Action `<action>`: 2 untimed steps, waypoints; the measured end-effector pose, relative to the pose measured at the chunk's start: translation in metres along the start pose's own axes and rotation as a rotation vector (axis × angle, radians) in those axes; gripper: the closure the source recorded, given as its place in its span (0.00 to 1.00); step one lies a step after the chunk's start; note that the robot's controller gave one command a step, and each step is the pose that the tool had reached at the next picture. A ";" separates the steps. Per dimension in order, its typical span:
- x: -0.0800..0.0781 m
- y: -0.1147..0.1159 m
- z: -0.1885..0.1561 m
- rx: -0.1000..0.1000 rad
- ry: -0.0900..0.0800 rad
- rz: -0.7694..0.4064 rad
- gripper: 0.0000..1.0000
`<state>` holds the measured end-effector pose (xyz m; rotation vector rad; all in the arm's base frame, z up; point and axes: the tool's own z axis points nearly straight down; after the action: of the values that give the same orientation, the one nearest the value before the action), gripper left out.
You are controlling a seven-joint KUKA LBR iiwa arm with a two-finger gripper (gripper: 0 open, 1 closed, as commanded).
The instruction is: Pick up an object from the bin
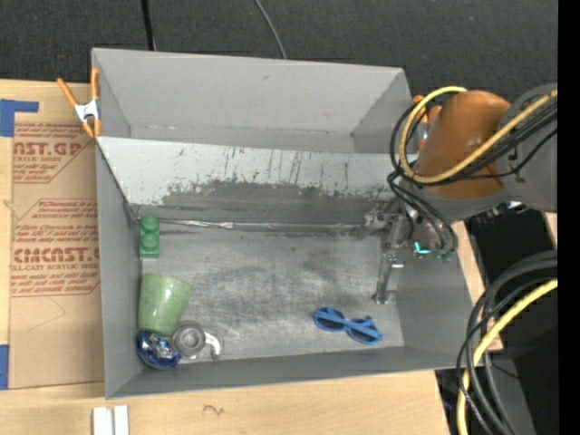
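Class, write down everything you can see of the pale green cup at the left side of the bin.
The cup is pale, see-through green, plastic-looking, a plain tapered tumbler with no handle. It rests on the bin floor by the left wall, near the front corner, wider end toward the back. A blue glassy ball sits right at its narrow end; a small green block is behind it, apart. The gripper is far across the bin.
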<state>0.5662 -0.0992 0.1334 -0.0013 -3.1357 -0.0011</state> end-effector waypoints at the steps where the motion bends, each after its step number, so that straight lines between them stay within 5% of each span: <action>1: 0.073 0.028 0.061 0.004 -0.020 -0.258 0.00; 2: 0.075 0.029 0.062 0.002 -0.015 -0.258 1.00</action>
<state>0.4910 -0.0703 0.0718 0.4048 -3.1249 0.0004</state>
